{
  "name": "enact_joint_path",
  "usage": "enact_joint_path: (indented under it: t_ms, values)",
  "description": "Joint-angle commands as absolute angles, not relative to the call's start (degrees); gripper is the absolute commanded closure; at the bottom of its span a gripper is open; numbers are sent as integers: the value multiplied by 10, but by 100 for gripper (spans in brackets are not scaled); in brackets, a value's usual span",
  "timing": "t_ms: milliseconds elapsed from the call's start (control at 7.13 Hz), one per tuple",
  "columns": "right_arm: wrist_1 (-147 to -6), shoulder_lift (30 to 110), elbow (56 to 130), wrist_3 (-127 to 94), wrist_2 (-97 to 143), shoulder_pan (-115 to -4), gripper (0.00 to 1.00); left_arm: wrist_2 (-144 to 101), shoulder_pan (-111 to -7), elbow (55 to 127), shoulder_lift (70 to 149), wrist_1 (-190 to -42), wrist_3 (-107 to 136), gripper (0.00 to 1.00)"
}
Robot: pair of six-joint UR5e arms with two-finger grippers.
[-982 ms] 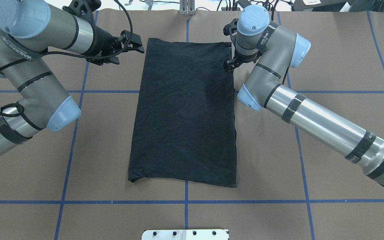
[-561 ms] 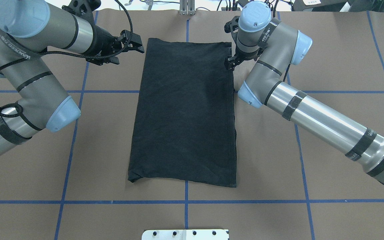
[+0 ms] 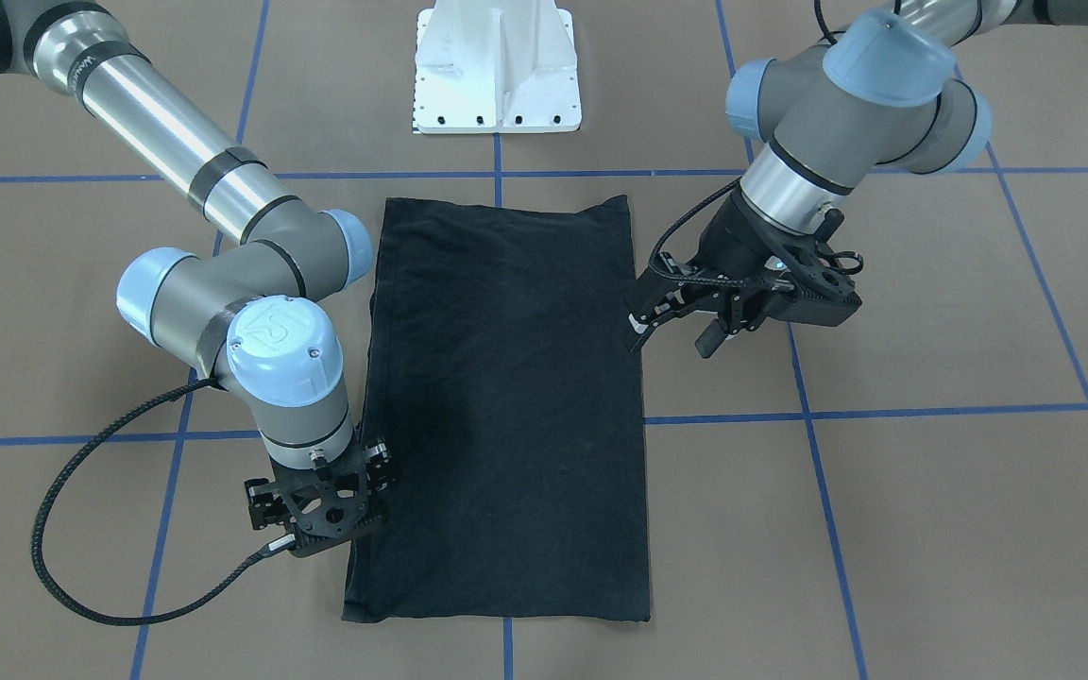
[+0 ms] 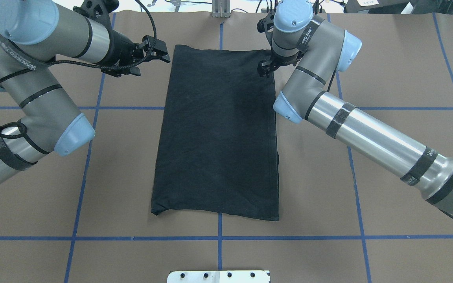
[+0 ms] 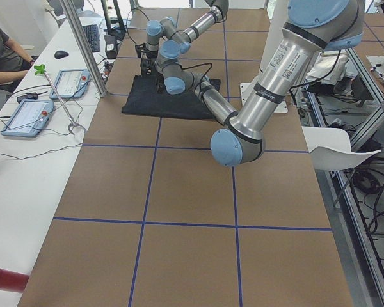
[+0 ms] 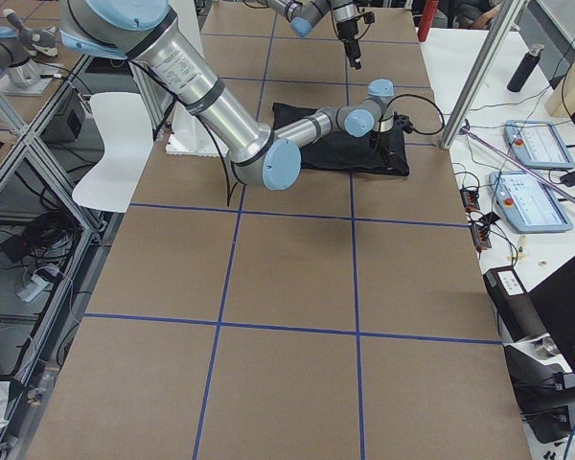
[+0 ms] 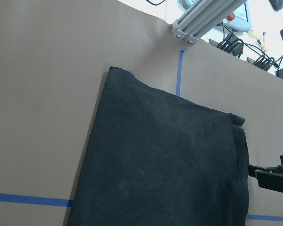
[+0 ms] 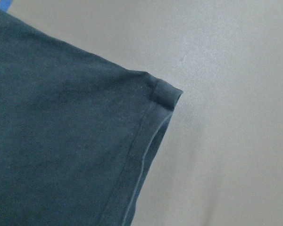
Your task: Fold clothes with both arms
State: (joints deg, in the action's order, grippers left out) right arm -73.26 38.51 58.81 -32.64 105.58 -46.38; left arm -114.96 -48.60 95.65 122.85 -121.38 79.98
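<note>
- Since a second ago the right gripper (image 4: 264, 70) has slid off the shirt's (image 4: 218, 133) right edge, inward and toward its far right corner; the left gripper (image 3: 671, 337) has not shifted.
- The shirt is in the same spot, flat at the middle of the table (image 4: 407, 59), folded into a long narrow rectangle with plain black cloth facing up.
- Its long sides run from the robot's end toward the far end.
- The right gripper points straight down over that far right corner, just inside the edge. Its wrist hides the jaws from above, and the right wrist view shows only the hemmed corner on the brown surface, but the jaws stand open; I cannot tell whether they touch the cloth.
- The left gripper sits just beside the shirt's left edge, off the cloth, with its jaws spread and nothing between them.
</note>
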Motion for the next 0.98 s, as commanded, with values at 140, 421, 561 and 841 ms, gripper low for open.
enact_joint_path:
  t_ms: [140,421,561,841]
  values:
    - [-700,381,555,-323,1052,-465,0,-1150,-486,956,1229,-1214,800,0]
    - [-700,382,550,-323,1053,-465,0,-1150,-486,957,1229,-1214,800,0]
    - [-700,383,548,-323,1053,-465,0,-1150,-486,956,1230,-1214,799,0]
    - [-700,382,547,-322,1056,-468,0,-1150,-487,955,1230,-1214,796,0]
